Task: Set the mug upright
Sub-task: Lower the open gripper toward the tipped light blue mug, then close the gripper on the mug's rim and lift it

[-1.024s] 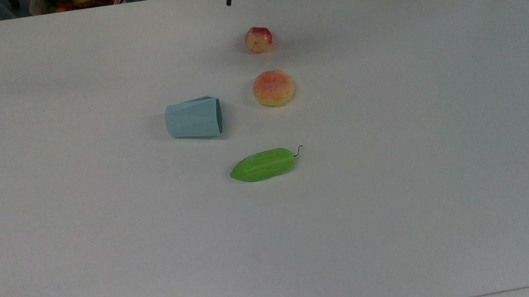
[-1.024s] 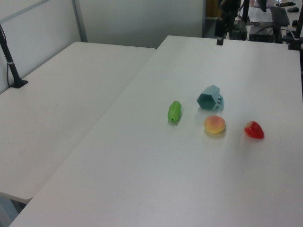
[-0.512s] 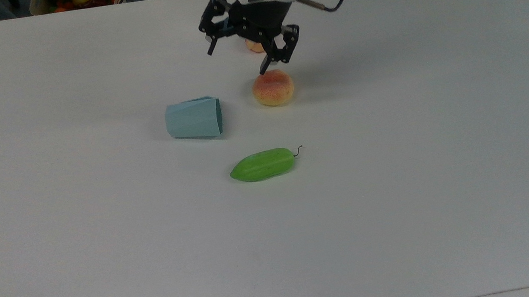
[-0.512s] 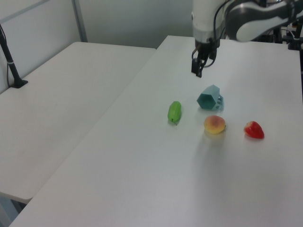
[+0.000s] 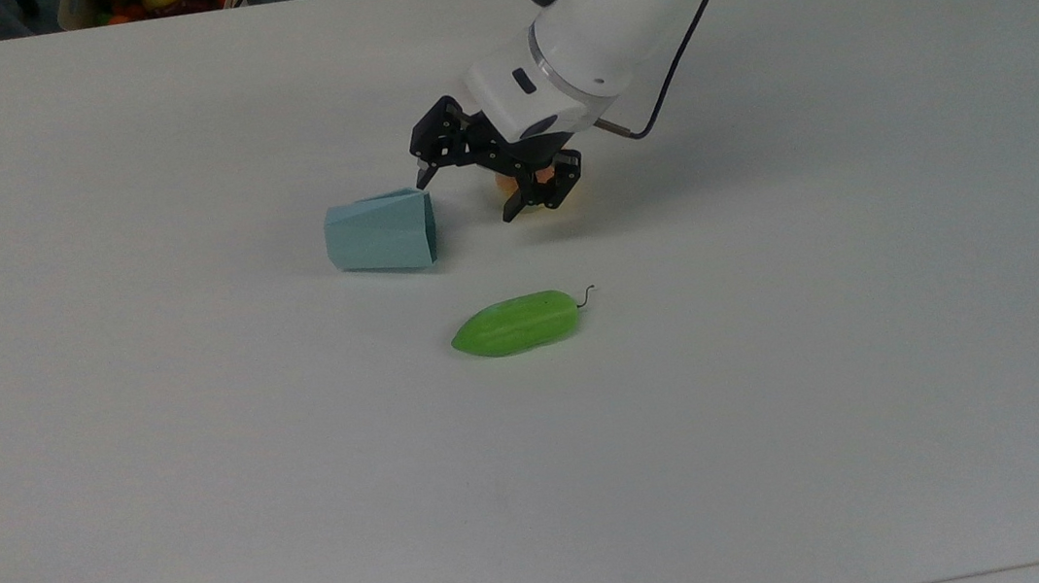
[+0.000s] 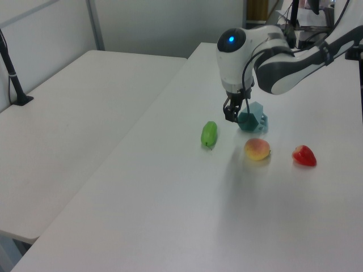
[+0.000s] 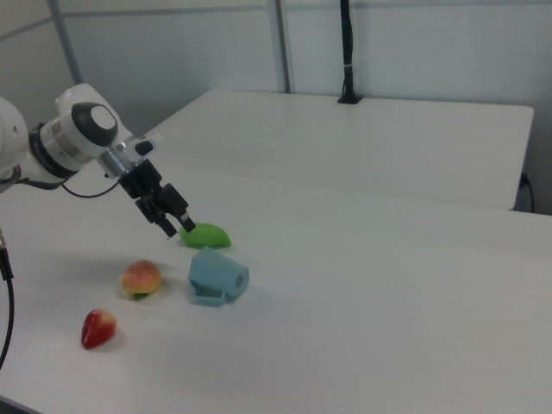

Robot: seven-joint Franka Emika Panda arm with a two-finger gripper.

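One mug (image 5: pixel 381 234) lies on its side on the table (image 5: pixel 781 350), empty; the hand (image 5: pixel 468 198) hovers spread beside its rim.

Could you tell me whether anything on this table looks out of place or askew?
Yes: the mug lies tipped on its side, its rim facing the peach in the top view. The open gripper hovers beside that rim.

Gripper (image 5: pixel 468 198) has descended from the table's far edge, apparently to just beside the mug's (image 5: pixel 381 234) rim.
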